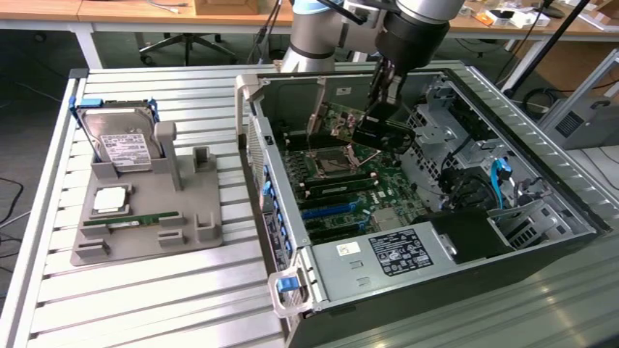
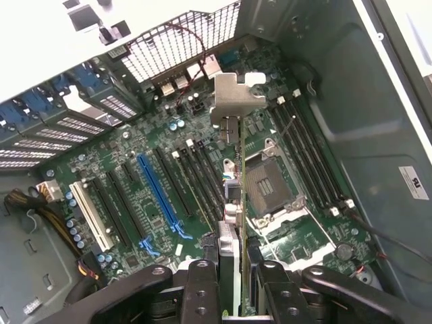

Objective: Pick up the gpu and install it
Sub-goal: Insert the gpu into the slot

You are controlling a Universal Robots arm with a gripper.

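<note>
My gripper [image 1: 379,125] is above the open computer case [image 1: 541,196], shut on the gpu [image 1: 338,119]. The gpu is a thin dark green card that hangs upright above the motherboard [image 1: 363,185], over the CPU socket [image 1: 334,161]. In the wrist view the gpu [image 2: 233,196] shows edge-on between my two black fingers [image 2: 202,290], its silver end bracket [image 2: 233,101] pointing toward the case's rear grille. The long blue expansion slot [image 2: 158,196] lies to one side of the card, apart from it. The card's lower edge is above the board, touching no slot.
A grey parts fixture [image 1: 145,217] stands on the slatted table at the exterior view's left. It holds a silver hard drive [image 1: 121,145], a CPU [image 1: 111,199] and a green RAM stick [image 1: 130,220]. The power supply [image 1: 396,254] and drive cages [image 1: 464,145] crowd the case.
</note>
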